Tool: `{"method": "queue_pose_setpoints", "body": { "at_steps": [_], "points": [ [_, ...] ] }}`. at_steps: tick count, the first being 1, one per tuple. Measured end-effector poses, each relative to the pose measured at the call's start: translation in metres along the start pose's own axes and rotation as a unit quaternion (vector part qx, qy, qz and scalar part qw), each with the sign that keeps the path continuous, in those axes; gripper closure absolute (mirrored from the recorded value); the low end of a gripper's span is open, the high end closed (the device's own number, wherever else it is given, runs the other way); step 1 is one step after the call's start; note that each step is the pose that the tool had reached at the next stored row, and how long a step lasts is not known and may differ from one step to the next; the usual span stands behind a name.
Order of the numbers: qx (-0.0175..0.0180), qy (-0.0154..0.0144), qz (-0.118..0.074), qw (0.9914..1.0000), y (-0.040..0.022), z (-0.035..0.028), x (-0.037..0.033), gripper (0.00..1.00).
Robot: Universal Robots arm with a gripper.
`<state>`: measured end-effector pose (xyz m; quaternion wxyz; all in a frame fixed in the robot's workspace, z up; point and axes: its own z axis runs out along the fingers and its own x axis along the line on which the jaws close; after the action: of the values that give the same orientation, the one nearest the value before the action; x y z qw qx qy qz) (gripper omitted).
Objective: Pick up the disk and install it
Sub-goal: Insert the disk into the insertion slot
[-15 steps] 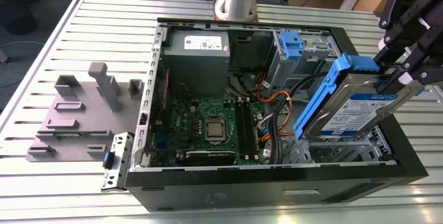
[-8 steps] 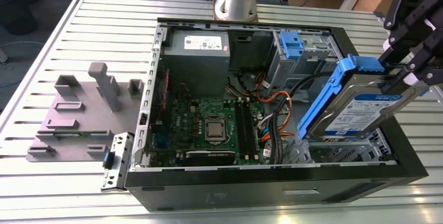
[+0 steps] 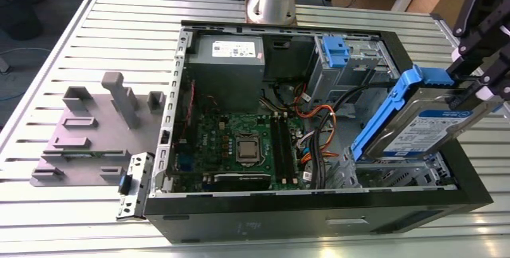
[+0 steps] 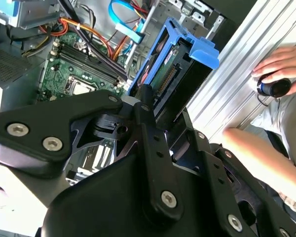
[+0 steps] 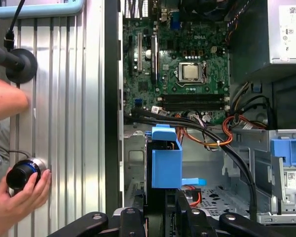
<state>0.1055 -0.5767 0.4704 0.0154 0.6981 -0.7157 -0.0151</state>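
The disk (image 3: 426, 123), a silver drive with a blue-and-white label in a blue carrier, hangs tilted above the open computer case's corner at the exterior view's right. My gripper (image 3: 476, 91) is shut on its upper end, the black fingers clamped on the two flat faces. In the second wrist view the disk (image 4: 180, 69) sticks out edge-on from between the fingers (image 4: 147, 111), blue end tab leading. In the first wrist view the disk (image 5: 166, 160) shows as a blue block over the metal drive bay (image 5: 138, 163), with the gripper (image 5: 163, 210) below it.
The open case (image 3: 319, 210) holds a motherboard (image 3: 239, 144), a grey power supply (image 3: 231, 49), a drive cage with a blue latch (image 3: 335, 52) and loose cables (image 3: 315, 126). A grey fixture (image 3: 88, 132) lies at the exterior view's left. A person's hand (image 5: 19, 190) rests on the slatted table.
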Motion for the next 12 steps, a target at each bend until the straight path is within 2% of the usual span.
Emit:
{"method": "queue_pose_setpoints", "body": {
  "at_steps": [5,12],
  "points": [
    [0.0000,0.0000,0.000,1.00000,-0.0046,0.0047,-0.0007,0.65],
    [0.0000,0.0000,0.000,1.00000,-0.0058,0.0091,-0.0038,0.65]
  ]
}}
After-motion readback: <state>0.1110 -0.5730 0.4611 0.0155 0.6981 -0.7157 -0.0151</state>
